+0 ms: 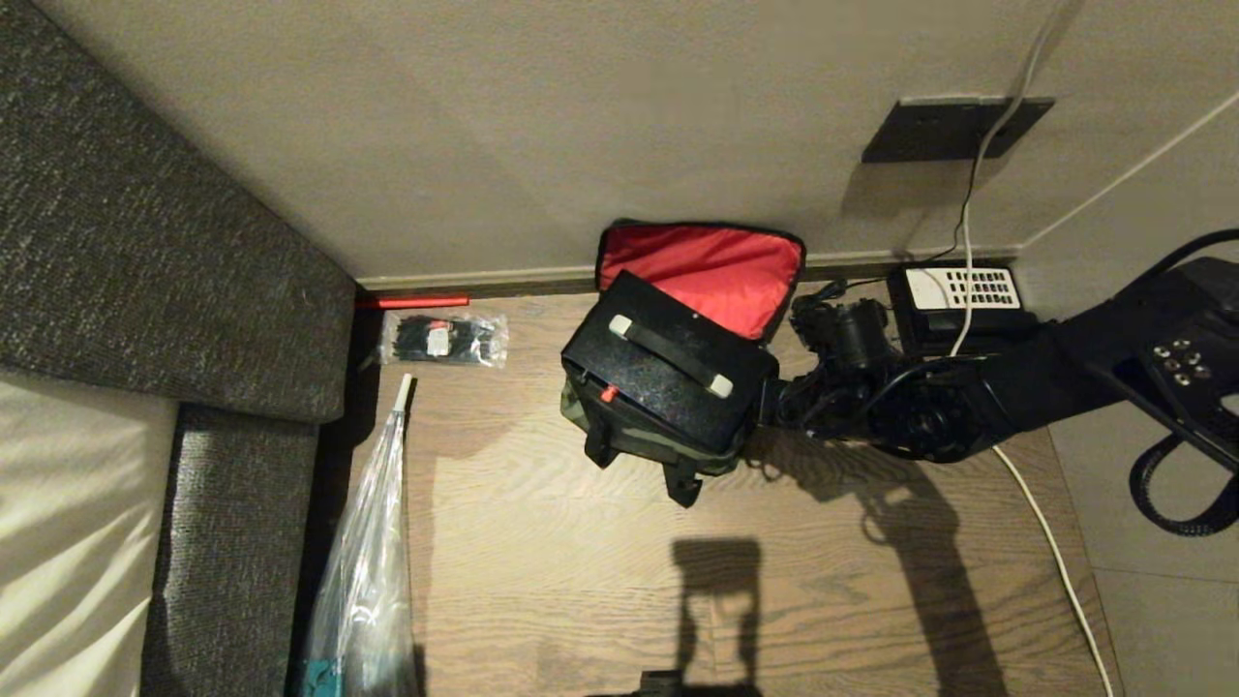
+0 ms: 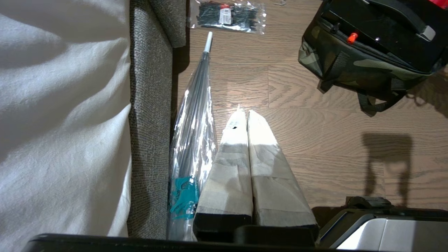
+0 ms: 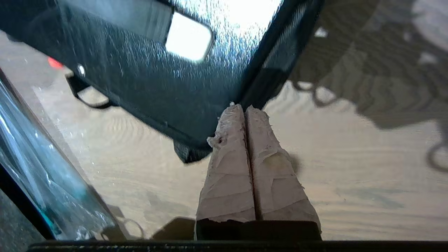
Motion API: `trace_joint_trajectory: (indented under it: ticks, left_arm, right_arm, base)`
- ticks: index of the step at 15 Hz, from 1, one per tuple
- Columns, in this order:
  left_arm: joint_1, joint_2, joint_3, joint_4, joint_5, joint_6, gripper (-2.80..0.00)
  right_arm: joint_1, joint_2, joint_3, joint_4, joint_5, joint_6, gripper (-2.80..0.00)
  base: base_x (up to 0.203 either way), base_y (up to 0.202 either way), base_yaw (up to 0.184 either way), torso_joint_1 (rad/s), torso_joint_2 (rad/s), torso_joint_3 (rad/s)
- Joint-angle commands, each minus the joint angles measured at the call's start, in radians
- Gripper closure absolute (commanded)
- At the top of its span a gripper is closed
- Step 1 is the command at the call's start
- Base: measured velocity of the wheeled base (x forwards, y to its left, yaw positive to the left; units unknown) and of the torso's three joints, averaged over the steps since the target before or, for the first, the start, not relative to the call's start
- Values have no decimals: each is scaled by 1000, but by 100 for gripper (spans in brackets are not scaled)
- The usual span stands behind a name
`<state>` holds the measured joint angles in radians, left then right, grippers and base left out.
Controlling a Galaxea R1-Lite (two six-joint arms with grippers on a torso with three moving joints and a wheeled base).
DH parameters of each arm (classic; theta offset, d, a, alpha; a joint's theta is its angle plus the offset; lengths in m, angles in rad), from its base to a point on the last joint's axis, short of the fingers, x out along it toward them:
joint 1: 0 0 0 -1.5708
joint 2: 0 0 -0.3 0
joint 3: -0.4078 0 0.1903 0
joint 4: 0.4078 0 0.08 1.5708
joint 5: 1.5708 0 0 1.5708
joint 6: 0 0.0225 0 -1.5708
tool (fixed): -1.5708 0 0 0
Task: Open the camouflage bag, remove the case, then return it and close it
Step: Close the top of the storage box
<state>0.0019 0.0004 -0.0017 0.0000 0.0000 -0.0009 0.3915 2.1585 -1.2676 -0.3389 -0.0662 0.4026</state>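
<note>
Right hand (image 3: 245,112), pinched shut and empty, sits by the black case (image 1: 668,373) in the open camouflage bag (image 1: 668,440). Next it likely pushes the case down.

one camouflage bag (image 1: 629,426) – one case (image 1: 668,373) – one telephone (image 1: 953,295) – two grippers.

Both arms' fingers (image 3: 245,115) pressed together, empty.

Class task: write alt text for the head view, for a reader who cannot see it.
On a wood floor by a wall, the camouflage bag stands open, its red-lined lid back, with the black case sitting in it and sticking out. The right gripper, shut, is beside the case's end. A bagged bundle of cable ties lies nearby.
</note>
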Motion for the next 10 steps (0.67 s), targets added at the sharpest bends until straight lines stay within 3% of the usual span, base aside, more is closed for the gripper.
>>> trace_joint_trajectory:
  ticks: [1, 10]
  left_arm:
    - [0, -3, 0, 0, 0, -1, 0]
    - [0, -3, 0, 0, 0, -1, 0]
  right_arm:
    - [-20, 25, -40, -4, -2, 6, 0]
    - [-43, 32, -79, 5, -6, 19, 0]
  base:
    - [0, 0, 0, 0, 0, 0]
    - [0, 0, 0, 0, 0, 0]
